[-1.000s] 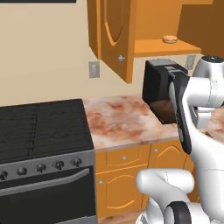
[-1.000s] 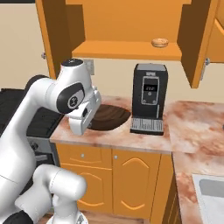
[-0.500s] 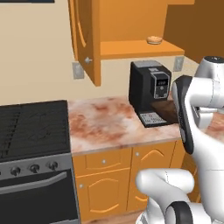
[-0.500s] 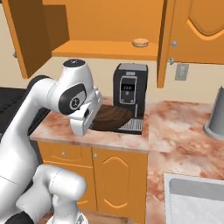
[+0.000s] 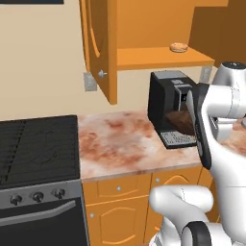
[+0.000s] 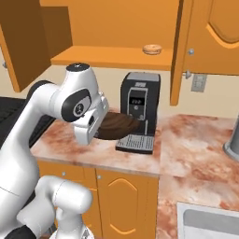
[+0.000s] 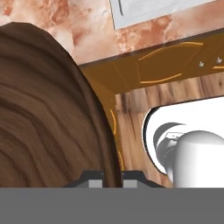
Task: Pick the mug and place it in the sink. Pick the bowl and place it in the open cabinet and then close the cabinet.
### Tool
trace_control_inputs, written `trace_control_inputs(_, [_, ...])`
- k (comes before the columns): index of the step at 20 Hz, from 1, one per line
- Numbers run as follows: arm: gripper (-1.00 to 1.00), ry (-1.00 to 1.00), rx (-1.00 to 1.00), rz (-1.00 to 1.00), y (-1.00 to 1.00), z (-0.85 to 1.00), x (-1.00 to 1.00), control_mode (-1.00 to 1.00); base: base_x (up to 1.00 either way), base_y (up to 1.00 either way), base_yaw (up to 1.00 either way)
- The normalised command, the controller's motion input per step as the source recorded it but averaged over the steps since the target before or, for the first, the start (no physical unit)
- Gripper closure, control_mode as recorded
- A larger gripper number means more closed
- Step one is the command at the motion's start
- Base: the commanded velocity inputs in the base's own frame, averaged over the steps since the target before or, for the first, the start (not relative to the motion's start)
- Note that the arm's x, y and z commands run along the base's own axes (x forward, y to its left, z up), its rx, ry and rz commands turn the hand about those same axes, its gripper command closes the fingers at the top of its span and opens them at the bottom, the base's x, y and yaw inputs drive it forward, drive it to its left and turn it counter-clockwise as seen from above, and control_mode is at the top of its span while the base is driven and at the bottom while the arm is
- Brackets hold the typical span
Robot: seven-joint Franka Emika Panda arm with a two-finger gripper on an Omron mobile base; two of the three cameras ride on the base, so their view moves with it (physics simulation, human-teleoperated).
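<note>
My gripper (image 6: 96, 130) is shut on the rim of the wide dark brown bowl (image 6: 119, 126), which hangs tilted just in front of the coffee machine, above the counter. The hand view has the bowl (image 7: 48, 109) filling its left side, with its rim between the gripper (image 7: 112, 176) tips. From the left base, the bowl (image 5: 178, 120) peeks out beside my forearm. The orange wall cabinet (image 6: 108, 58) stands open above, its doors (image 5: 99, 49) swung wide. A corner of the sink (image 6: 210, 221) shows at the lower right. The mug is out of view.
A black coffee machine (image 6: 138, 112) stands on the marble counter (image 5: 120, 146) under the cabinet. A small tan pastry (image 6: 152, 48) lies on the cabinet shelf. A black stove (image 5: 37, 149) is at the left. A grey metal vessel (image 6: 233, 142) stands at the right edge.
Both base views have shifted, so the base has moved and the cabinet and coffee machine now sit more centrally. The bowl stays in my shut gripper.
</note>
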Motion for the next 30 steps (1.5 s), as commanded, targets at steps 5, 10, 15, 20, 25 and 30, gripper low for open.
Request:
trace_control_inputs(5, [1.00, 0.00, 0.00, 0.00, 0.00, 0.00, 0.00, 1.00, 0.47, -0.09, 0.06])
trace_control_inputs(10, [1.00, 0.00, 0.00, 0.00, 0.00, 0.00, 0.00, 1.00, 0.46, -0.16, 0.05])
trace_control_inputs(15, [1.00, 0.00, 0.00, 0.00, 0.00, 0.00, 0.00, 1.00, 0.32, -0.21, 0.02])
trace_control_inputs(20, [1.00, 0.00, 0.00, 0.00, 0.00, 0.00, 0.00, 1.00, 0.39, -0.41, 0.00])
trace_control_inputs(25, [1.00, 0.00, 0.00, 0.00, 0.00, 0.00, 0.00, 1.00, 0.32, -0.30, 0.00])
trace_control_inputs(30, [1.00, 0.00, 0.00, 0.00, 0.00, 0.00, 0.00, 1.00, 0.30, 0.13, 0.00])
